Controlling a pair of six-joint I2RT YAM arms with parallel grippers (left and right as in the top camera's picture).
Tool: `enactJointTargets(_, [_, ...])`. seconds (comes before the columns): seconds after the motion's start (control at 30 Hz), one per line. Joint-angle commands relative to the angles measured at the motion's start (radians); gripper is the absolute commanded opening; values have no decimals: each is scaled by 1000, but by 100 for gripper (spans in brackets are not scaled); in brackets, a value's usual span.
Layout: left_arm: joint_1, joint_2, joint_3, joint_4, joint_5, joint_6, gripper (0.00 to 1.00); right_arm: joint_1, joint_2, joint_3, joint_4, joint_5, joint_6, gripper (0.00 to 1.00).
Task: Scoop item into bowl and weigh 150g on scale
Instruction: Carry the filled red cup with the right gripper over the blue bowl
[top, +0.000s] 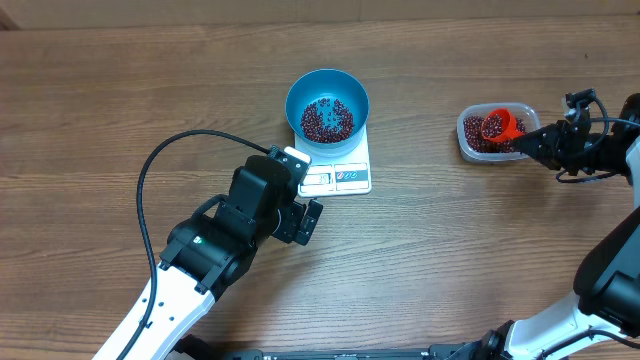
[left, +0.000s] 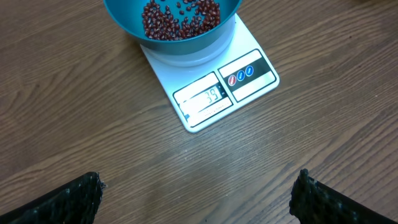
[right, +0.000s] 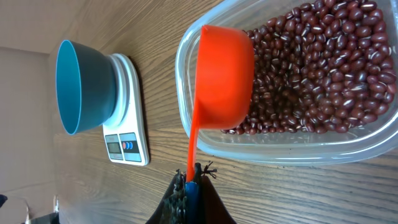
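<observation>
The wooden table carries everything. Over its near-left part the left gripper hangs with its jaws spread wide and nothing between them, facing the scale.

The white kitchen scale lies around the table's middle, toward the far edge, its display on the near side and reading what looks like 39. The blue bowl stands on its platform and overhangs it a little. It looks like light plastic that a knock could shift, so pouring should go in from above without touching the rim.

The clear plastic tub sits well apart, toward the right edge. In it dips an orange-red scoop, stiff and light. The right gripper is clamped on the very end of its thin handle. That far-back hold probably lets the cup twist or sag under load. The cup has beans in it.

The red-maroon beans are small, hard and loose. A thin layer lies in the bowl and the main heap is in the tub. They would roll and bounce off fingers, so only the scoop suits them, carried level and tipped gently for the last few.
</observation>
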Motion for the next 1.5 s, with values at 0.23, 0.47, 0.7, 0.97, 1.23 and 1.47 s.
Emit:
enactJointTargets(0.23, [4,3,0,4,12,18,100,-4,5,-5,2,-97,-12,4])
enactJointTargets(0.47, [4,3,0,4,12,18,99,-4,5,-5,0,-233,-12,4])
enactJointTargets(0.7, [4,3,0,4,12,18,99,7,5,-5,-2,-441,-11,4])
enactJointTargets(0.97, [4,3,0,4,12,18,100,89,5,-5,-1,-568,-8,4])
enactJointTargets(1.23, [4,3,0,4,12,18,99,234,5,-4,101,-570,42,4])
enactJointTargets(1.47, [4,3,0,4,12,18,99,372,5,-4,267,-563,142,4])
